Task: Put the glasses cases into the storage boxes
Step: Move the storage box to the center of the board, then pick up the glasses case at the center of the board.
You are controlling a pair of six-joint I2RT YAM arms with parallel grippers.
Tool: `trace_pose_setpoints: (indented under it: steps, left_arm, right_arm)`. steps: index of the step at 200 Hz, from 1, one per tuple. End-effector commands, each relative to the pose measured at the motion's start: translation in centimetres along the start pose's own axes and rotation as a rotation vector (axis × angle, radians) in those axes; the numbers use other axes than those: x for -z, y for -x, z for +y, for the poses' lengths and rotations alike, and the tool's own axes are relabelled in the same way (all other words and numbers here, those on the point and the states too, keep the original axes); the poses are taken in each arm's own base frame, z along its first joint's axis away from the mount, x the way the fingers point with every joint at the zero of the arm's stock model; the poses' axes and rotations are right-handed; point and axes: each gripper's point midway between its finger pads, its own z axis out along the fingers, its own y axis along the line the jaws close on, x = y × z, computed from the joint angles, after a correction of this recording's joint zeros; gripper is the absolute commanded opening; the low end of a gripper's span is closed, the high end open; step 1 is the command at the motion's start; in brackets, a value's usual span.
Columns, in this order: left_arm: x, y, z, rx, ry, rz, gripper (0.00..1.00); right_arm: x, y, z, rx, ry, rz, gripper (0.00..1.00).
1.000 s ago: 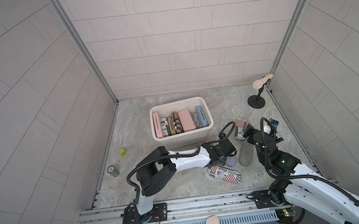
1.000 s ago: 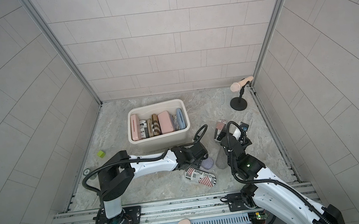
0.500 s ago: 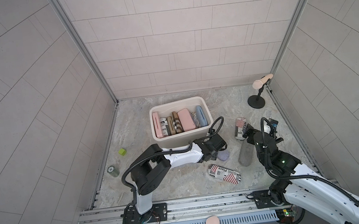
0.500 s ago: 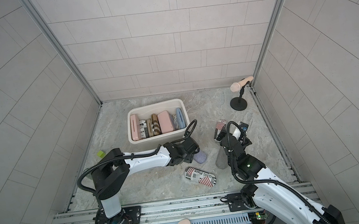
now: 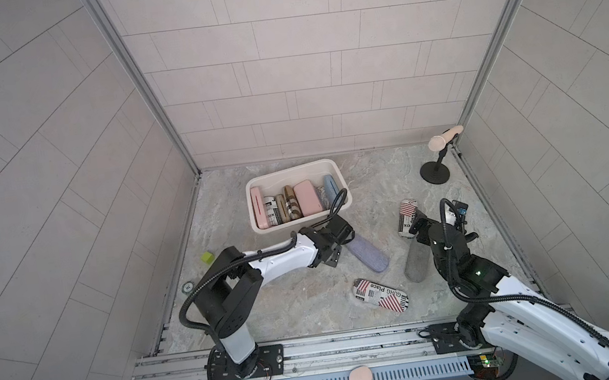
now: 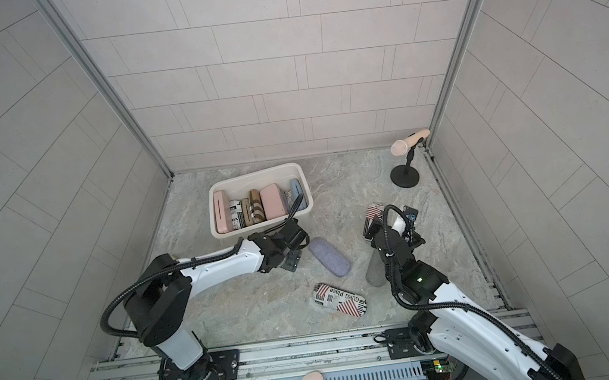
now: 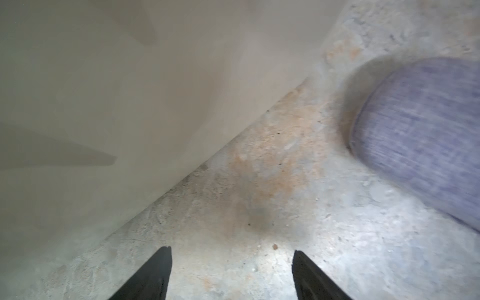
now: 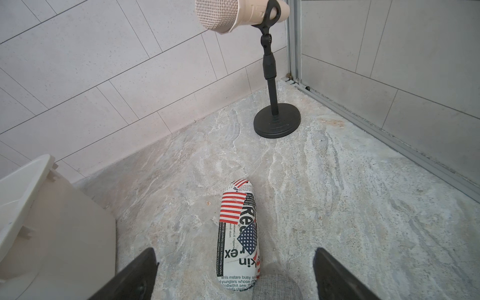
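Note:
The cream storage box (image 5: 292,169) (image 6: 254,173) holds several glasses cases standing side by side: pink (image 5: 259,207), plaid (image 5: 290,202), light blue (image 5: 330,190). My left gripper (image 5: 336,255) (image 7: 232,250) is open and empty over bare floor, between the box's front wall (image 7: 130,91) and a lilac case (image 5: 367,256) (image 7: 420,135). My right gripper (image 5: 420,228) (image 8: 234,250) is open above the near end of a flag-print case (image 5: 407,218) (image 8: 239,233). A grey case (image 5: 417,264) (image 8: 275,288) lies end to end with it, under the wrist. Another flag-print case (image 5: 380,294) lies nearer the front.
A microphone stand (image 5: 435,174) (image 8: 276,122) occupies the back right corner. By the left wall lie a green cube (image 5: 207,257) and a small dark can (image 5: 188,287). A pink oval thing (image 5: 360,377) rests on the front rail. Tiled walls close three sides.
My left gripper has drawn back leftward off the lilac case toward the box's front; the case now lies uncovered on the floor. The right arm has stayed put.

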Motion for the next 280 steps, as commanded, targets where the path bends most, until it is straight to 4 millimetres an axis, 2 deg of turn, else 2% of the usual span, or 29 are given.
trace_pose_setpoints:
  steps: [1,30,61,87,109,114,131,144,156,190,208,229,255,269,280]
  left_arm:
    - [1.8,3.9,3.4,0.098,0.073,-0.124,0.78]
    - [2.1,5.1,2.6,0.085,0.030,-0.125,0.79]
    - [3.0,5.3,-1.0,0.060,-0.079,-0.123,0.79]
    - [5.6,5.7,-3.3,0.056,-0.137,-0.181,0.80]
    - [8.0,6.3,-3.4,0.098,-0.191,-0.235,0.80]
    - [8.6,6.4,-3.3,0.104,-0.206,-0.245,0.80]
    - [10.8,6.9,-2.8,0.134,-0.249,-0.288,0.80]
    - [12.6,7.7,-1.1,0.200,-0.224,-0.357,0.80]
    - [14.3,8.5,0.9,0.266,-0.233,-0.395,0.82]
    - [17.4,10.6,8.8,0.588,-0.314,-0.444,0.83]
    - [19.2,11.2,13.1,0.690,-0.262,-0.507,0.86]
    - [20.7,11.4,17.5,0.771,-0.205,-0.571,0.90]
    - [20.4,10.4,21.8,0.843,-0.126,-0.598,0.93]
    - [19.2,9.7,23.0,0.872,-0.127,-0.588,0.94]
    - [18.1,9.5,23.0,0.890,-0.187,-0.556,0.94]
  right_arm:
    - [-0.1,-0.2,-0.3,-0.005,-0.007,-0.003,0.95]
    - [-0.2,-0.3,0.1,0.010,0.006,0.003,0.95]
    - [-0.6,-0.8,1.5,0.058,0.050,0.042,0.95]
    - [-1.6,-2.2,4.1,0.180,0.114,0.139,0.94]
    - [-2.1,-3.7,6.2,0.293,0.152,0.245,0.93]
    - [-1.9,-2.7,7.5,0.301,0.179,0.250,0.93]
    - [-1.3,-3.0,9.5,0.396,0.246,0.340,0.93]
    - [-0.5,-3.7,10.5,0.471,0.290,0.440,0.94]
    - [0.1,-5.4,10.6,0.535,0.321,0.544,0.94]
    - [1.6,-9.0,9.5,0.671,0.361,0.711,0.96]
    - [2.0,-10.5,9.7,0.701,0.389,0.783,0.97]
    - [1.5,-12.2,10.1,0.769,0.369,0.834,0.97]
    - [1.2,-14.6,10.9,0.852,0.373,0.894,0.97]
    - [0.8,-15.8,11.3,0.858,0.378,0.922,0.98]
    - [0.5,-16.7,11.7,0.853,0.385,0.948,0.98]
